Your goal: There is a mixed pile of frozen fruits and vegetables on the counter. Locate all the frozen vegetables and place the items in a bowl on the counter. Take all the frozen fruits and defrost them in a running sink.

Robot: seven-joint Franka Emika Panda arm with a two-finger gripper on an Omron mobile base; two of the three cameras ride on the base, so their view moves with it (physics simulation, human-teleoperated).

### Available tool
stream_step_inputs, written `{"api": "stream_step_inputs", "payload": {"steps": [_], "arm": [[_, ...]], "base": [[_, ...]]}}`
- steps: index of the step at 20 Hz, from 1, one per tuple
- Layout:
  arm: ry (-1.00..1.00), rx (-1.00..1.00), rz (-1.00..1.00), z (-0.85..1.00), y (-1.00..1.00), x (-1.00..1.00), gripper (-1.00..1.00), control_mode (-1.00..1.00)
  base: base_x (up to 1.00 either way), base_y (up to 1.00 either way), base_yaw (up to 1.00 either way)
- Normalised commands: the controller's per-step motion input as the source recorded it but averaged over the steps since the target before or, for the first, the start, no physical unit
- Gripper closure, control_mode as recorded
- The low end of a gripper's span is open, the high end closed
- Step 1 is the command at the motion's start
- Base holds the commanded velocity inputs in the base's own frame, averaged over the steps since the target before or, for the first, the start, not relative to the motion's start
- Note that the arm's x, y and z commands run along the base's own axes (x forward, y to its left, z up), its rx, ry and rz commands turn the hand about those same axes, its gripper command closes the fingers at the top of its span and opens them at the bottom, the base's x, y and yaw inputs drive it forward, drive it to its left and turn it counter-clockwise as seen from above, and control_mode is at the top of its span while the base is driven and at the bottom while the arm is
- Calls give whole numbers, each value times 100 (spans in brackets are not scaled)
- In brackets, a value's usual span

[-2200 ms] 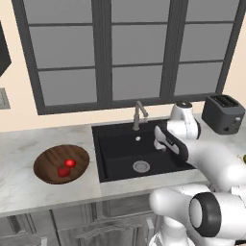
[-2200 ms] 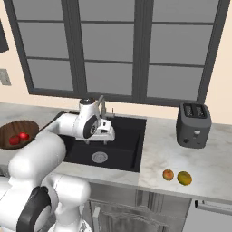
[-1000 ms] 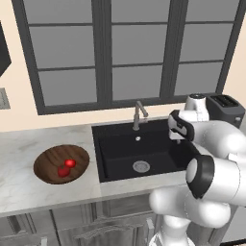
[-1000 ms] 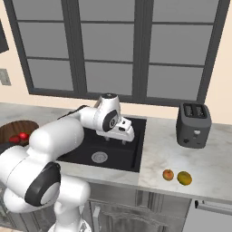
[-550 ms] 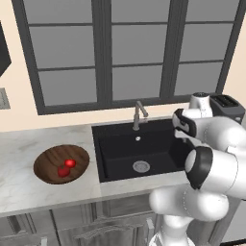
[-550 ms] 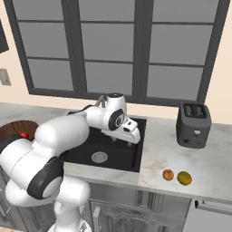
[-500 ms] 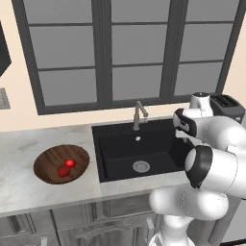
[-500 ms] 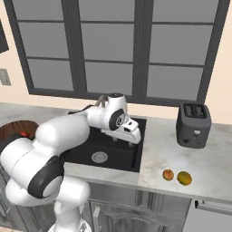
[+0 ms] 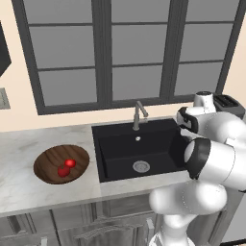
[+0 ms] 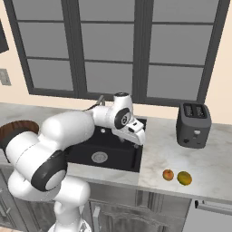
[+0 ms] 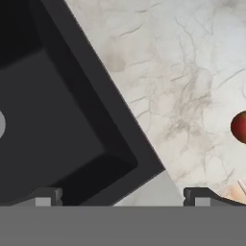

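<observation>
The dark wooden bowl (image 9: 45, 161) sits on the counter (image 9: 19, 180) left of the black sink (image 9: 120, 153), and the two red frozen vegetables (image 9: 67, 166) lie inside it. Right of the sink (image 10: 118, 156), near the counter's (image 10: 158, 145) front edge, lie the frozen fruits: an orange ball (image 10: 168, 175) and a yellow-green ball (image 10: 184, 178). My gripper (image 10: 138, 138) hangs open and empty above the sink's right rim. In the hand view the open gripper (image 11: 122, 197) looks down on the sink corner (image 11: 48, 96), and a reddish-orange ball (image 11: 239, 126) shows at the right edge.
A brushed-metal faucet (image 9: 139, 115) stands behind the sink. A dark toaster (image 10: 193, 124) stands at the back of the right counter, behind the fruits. Dark-framed windows run along the wall behind.
The arm has swung to the right, from over the sink basin to its right rim. The jaws stayed open and empty; bowl and produce have not moved.
</observation>
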Motion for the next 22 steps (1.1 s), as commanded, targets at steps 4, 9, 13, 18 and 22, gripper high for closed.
{"api": "stream_step_inputs", "payload": {"steps": [4, 9, 13, 18, 22], "arm": [[2, 0, -14, 0, -24, 0, -100, -100], [1, 0, -14, 0, -27, 0, -100, -100], [0, 0, -14, 0, -28, 0, -100, -100], [0, 0, -11, 0, -31, -3, -100, -100], [0, 0, -9, 0, -32, -5, -100, -100]], "base": [[0, 0, 0], [0, 0, 0], [0, 0, 0], [0, 0, 0], [0, 0, 0]]}}
